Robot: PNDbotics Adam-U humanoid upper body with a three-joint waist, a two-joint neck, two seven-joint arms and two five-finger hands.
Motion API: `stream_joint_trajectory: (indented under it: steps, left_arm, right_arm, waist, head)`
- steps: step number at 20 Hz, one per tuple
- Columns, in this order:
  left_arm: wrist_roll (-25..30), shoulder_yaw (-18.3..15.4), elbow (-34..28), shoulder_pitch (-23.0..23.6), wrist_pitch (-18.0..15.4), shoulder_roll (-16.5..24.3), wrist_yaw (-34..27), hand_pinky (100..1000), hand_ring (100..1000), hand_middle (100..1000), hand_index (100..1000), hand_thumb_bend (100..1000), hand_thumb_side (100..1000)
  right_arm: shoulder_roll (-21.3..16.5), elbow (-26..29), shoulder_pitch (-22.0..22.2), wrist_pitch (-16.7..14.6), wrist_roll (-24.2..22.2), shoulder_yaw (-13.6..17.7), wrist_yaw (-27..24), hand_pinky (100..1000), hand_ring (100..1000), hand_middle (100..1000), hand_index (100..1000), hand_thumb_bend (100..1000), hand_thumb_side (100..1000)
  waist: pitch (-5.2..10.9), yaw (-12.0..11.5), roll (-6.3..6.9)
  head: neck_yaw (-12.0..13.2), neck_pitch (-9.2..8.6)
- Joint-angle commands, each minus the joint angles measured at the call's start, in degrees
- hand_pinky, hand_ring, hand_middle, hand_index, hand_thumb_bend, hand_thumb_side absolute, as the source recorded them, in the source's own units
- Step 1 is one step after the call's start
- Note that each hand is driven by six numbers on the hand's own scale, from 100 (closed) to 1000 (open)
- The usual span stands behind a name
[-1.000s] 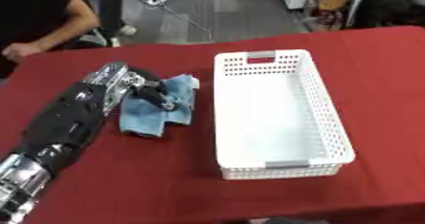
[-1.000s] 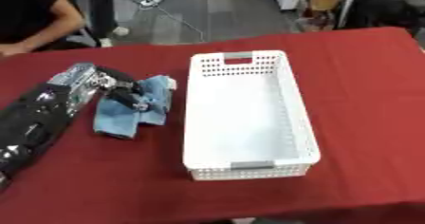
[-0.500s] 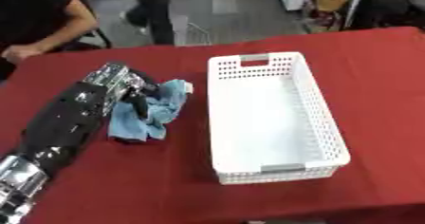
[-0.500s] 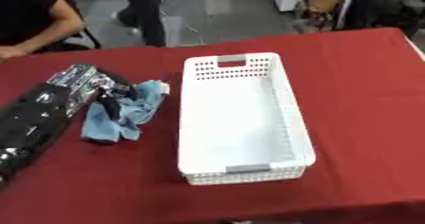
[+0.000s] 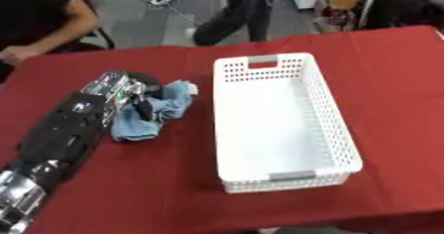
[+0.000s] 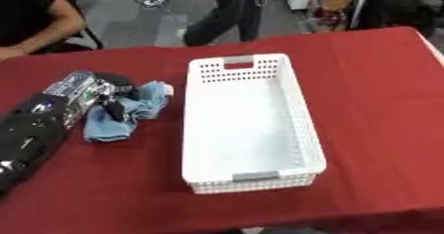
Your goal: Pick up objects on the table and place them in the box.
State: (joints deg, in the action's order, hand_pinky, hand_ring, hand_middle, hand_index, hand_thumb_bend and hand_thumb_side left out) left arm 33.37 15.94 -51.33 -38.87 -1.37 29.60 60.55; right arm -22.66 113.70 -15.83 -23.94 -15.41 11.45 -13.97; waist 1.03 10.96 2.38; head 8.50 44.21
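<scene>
On the left side of the red table (image 5: 173, 178), the left hand (image 5: 130, 96) is laid over a crumpled light-blue cloth (image 5: 156, 114); its fingers are curled down into the fabric and the cloth is gripped, bunched up under them. The near end of the cloth is spread flat on the table, pointing toward the near-left. The black and silver forearm is stretched from the near-left corner up to the hand. Just right of the cloth, apart from it by a narrow strip of table, a white perforated box (image 5: 334, 129) is set lengthwise, near to far, with grey handle tabs at both short ends. The inside of the box is seen as plain white. Nothing is placed between cloth and box. The right hand is not seen in either view
</scene>
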Motion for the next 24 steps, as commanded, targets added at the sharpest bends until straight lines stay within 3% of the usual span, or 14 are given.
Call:
stream_joint_trajectory:
  steps: [1, 10, 17, 20, 24]
  left_arm:
    - [-1.25, 0.10, -2.67, -0.73, 0.72, 2.39, -1.24, 100, 100, 115, 109, 100, 209]
    - [0.72, -0.68, -12.02, -0.88, 3.46, 6.92, -5.30, 100, 100, 116, 107, 100, 233]
    - [-2.88, -6.34, -26.20, -1.38, 7.99, 13.67, -9.84, 100, 100, 118, 101, 100, 234]
    - [-5.80, -9.92, -31.04, -1.33, 10.00, 14.06, -9.89, 100, 100, 120, 102, 100, 287]
    - [-10.10, -13.10, -35.68, -1.52, 11.89, 12.65, -11.82, 100, 100, 123, 101, 100, 446]
  right_arm:
    - [-0.79, 0.89, -0.91, -0.05, 0.11, 0.31, -0.09, 845, 876, 846, 954, 100, 1000]
    - [-0.78, 0.89, -0.73, 0.05, 0.15, 0.37, 0.08, 845, 876, 846, 954, 100, 1000]
    - [-0.87, 0.89, -0.47, 0.11, 0.27, 0.45, 0.31, 845, 876, 846, 954, 100, 1000]
    - [-0.82, 0.89, -0.38, 0.14, 0.37, 0.52, 0.37, 845, 876, 846, 954, 100, 1000]
    - [-0.78, 0.89, -0.31, 0.14, 0.40, 0.52, 0.43, 845, 876, 846, 954, 100, 1000]
  waist:
    - [0.40, -0.09, -0.25]
    - [0.54, -0.22, -0.18]
    - [0.77, -0.54, -0.09]
    - [0.85, -0.68, -0.14]
    - [0.88, -0.79, -0.24]
  head:
    - [-0.63, -0.09]
    - [-1.03, -0.09]
    - [-1.83, -0.09]
    - [-1.97, -0.09]
    - [-2.05, -0.09]
